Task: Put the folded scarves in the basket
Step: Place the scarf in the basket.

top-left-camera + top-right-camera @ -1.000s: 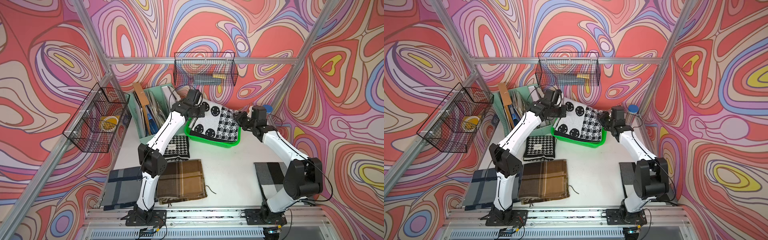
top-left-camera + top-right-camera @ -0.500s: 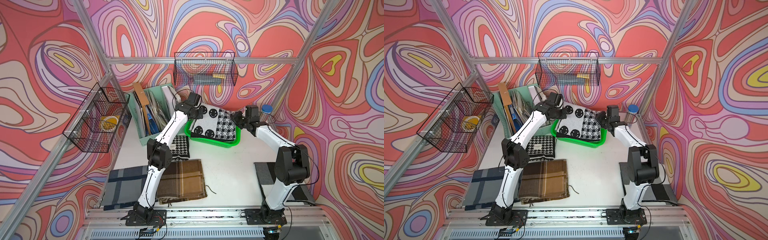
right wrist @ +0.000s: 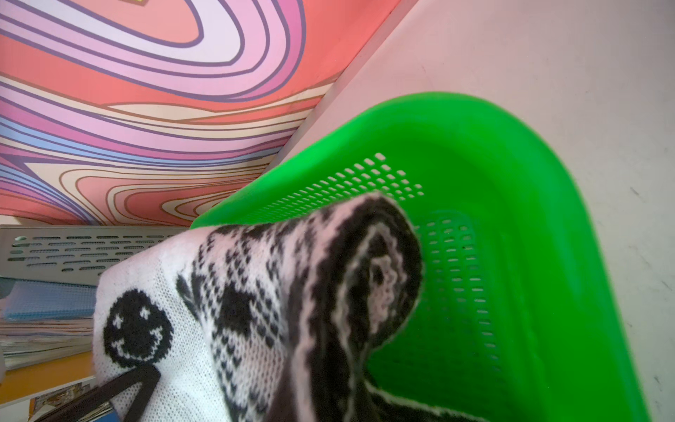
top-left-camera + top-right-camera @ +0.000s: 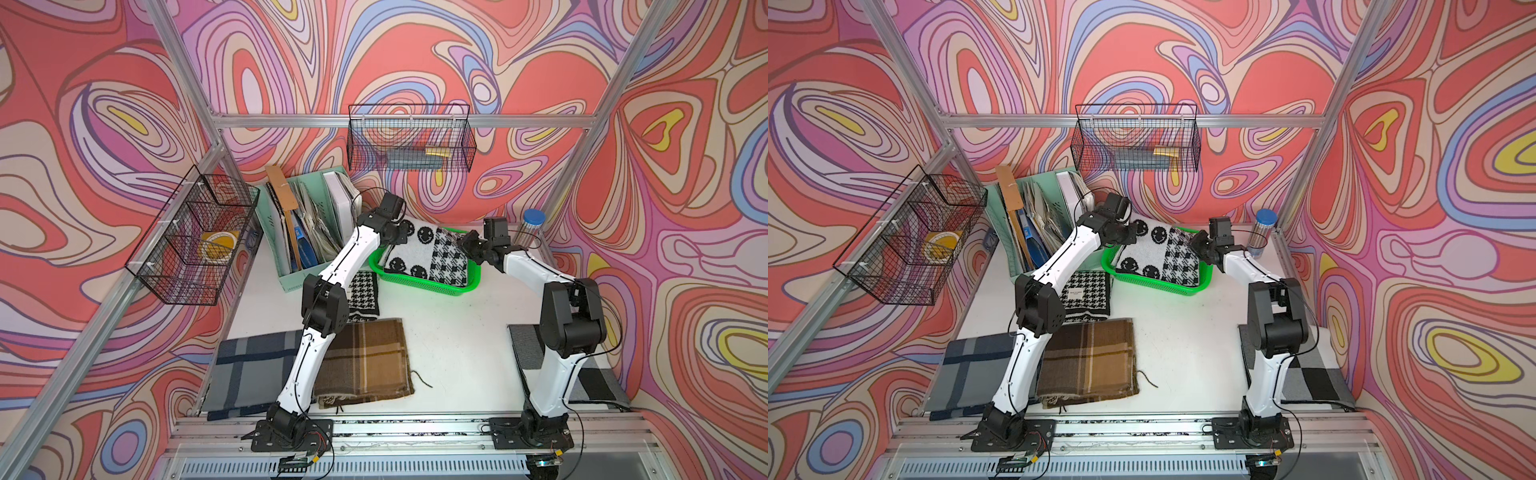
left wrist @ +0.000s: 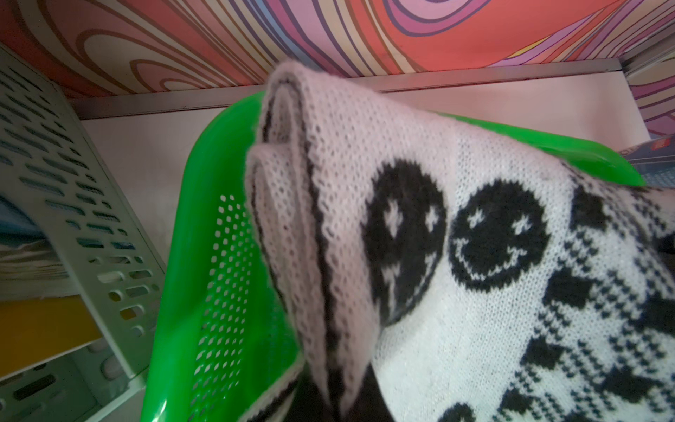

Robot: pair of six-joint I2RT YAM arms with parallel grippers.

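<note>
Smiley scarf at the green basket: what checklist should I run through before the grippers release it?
1. Left gripper shut on the smiley scarf corner: ok.
2. Right gripper shut on the other far corner: ok.
3. Scarf folded, layers stacked: ok.
4. Near edge inside the green basket: ok.
5. Held edge below the rim: not ok, it is lifted above it.
6. Basket floor under the scarf free: cannot tell.

Swirly red-pink walls (image 4: 415,50) surrounding a white table (image 4: 457,332), aluminium frame bars (image 4: 291,121) running above its back edge, light falling evenly
</note>
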